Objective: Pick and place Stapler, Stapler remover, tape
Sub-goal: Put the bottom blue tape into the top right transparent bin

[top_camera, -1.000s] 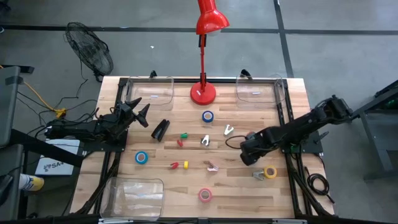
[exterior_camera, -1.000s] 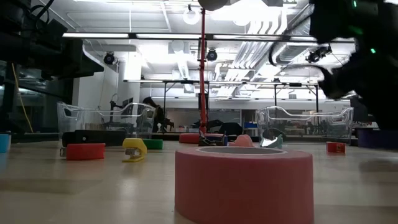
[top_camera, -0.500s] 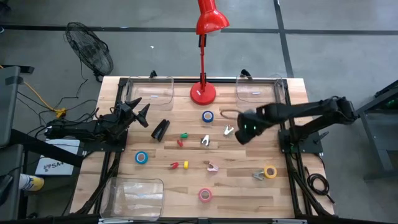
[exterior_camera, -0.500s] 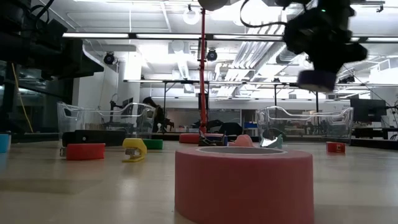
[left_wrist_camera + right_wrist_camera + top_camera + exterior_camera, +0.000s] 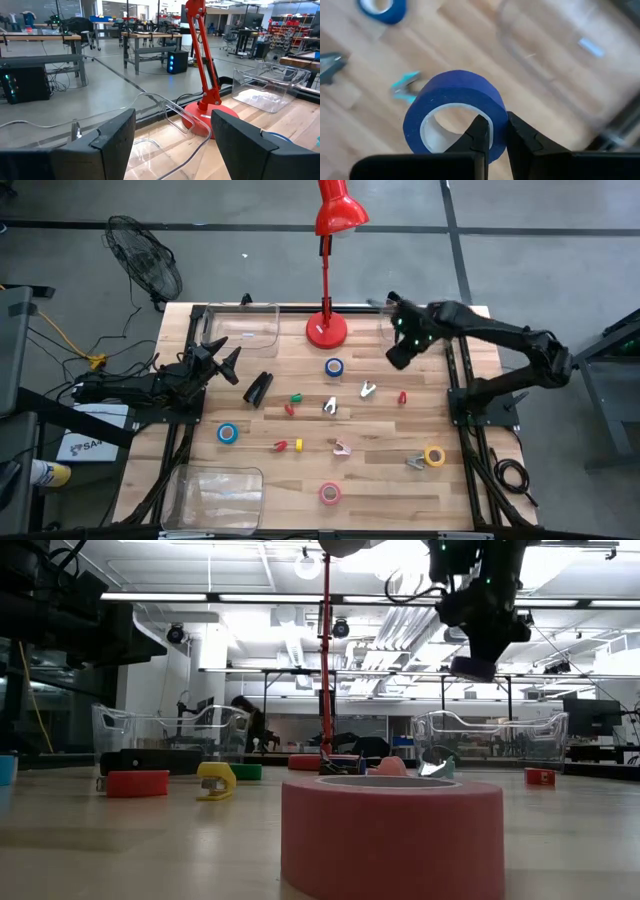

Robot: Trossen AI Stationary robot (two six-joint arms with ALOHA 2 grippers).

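My right gripper (image 5: 398, 354) hangs high above the table by the far right clear container (image 5: 412, 328), shut on a dark blue tape roll (image 5: 455, 107), which also shows in the low view (image 5: 470, 667). The black stapler (image 5: 258, 388) lies flat left of centre. Other tape rolls lie flat on the wood: blue (image 5: 334, 367), blue (image 5: 228, 433), yellow (image 5: 434, 455) and pink (image 5: 329, 493). Silver staple removers (image 5: 368, 389) (image 5: 330, 406) rest near the middle. My left gripper (image 5: 226, 361) waits open at the table's left edge. My right gripper pinches the roll's wall (image 5: 495, 107), one finger (image 5: 479, 132) inside the ring's hole and the other (image 5: 520, 135) outside. The fingers come from above, slanting steeply down. The roll hangs below them, lifted clear of the table.
A red lamp stands on its round base (image 5: 326, 330) at the far middle. Clear containers sit at the far left (image 5: 240, 330) and near left (image 5: 220, 492). Small red (image 5: 403, 396), green (image 5: 296, 397) and red-yellow (image 5: 283, 446) pieces lie around the centre.
My right gripper has risen from low over the table's near right part and swung toward the far edge, carrying the dark blue roll up to the far right container. It has turned about as it went and stayed shut on the roll.
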